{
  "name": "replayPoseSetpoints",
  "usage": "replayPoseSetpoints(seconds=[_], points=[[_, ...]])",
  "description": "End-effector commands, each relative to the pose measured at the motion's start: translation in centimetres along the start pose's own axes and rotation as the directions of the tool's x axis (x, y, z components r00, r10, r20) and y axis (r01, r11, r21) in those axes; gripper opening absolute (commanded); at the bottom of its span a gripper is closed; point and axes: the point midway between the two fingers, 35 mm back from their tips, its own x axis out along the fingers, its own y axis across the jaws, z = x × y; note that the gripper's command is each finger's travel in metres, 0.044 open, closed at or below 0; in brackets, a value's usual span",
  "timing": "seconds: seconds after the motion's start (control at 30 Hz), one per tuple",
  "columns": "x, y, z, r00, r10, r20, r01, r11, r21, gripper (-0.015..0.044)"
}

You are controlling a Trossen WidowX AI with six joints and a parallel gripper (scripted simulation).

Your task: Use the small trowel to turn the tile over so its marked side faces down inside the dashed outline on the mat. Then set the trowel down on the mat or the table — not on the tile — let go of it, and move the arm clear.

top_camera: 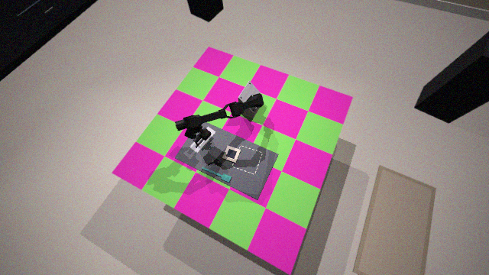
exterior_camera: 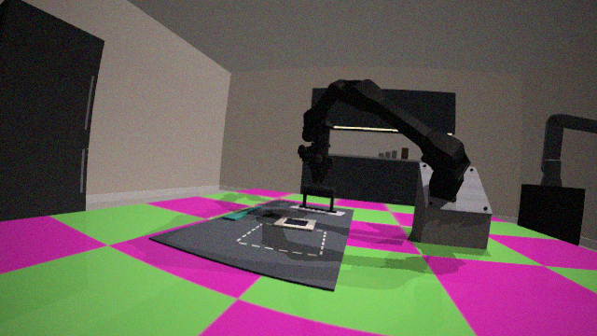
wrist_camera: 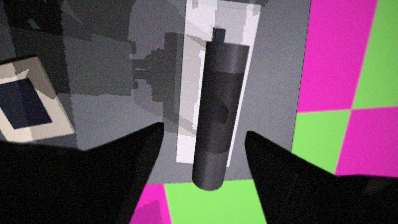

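The trowel has a white blade lying flat on the grey mat and a dark raised bar handle. My gripper is open and points down just above the handle. In the wrist view its fingertips appear on either side of the handle, not touching it. The tile is cream with a dark square mark facing up. It lies flat at the trowel's side of the dashed outline, mostly outside it.
A teal flat tool with a thin handle lies along the mat's long edge, away from the arm's base. The mat lies on a pink and green checkered table. Arm shadows fall across mat and tile.
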Motion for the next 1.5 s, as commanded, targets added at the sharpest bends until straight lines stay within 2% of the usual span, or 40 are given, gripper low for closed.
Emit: replayPoseSetpoints(seconds=[0.0,0.63,1.33,1.47], points=[[1.0,0.0,-0.2,1.0,0.007,-0.006,-0.007,1.0,0.007,0.027],[3.9,0.0,-0.1,1.0,0.009,-0.007,-0.009,1.0,0.007,0.027],[3.9,0.0,-0.1,1.0,0.009,-0.007,-0.009,1.0,0.007,0.013],[3.9,0.0,-0.1,1.0,0.009,-0.007,-0.009,1.0,0.007,0.013]])
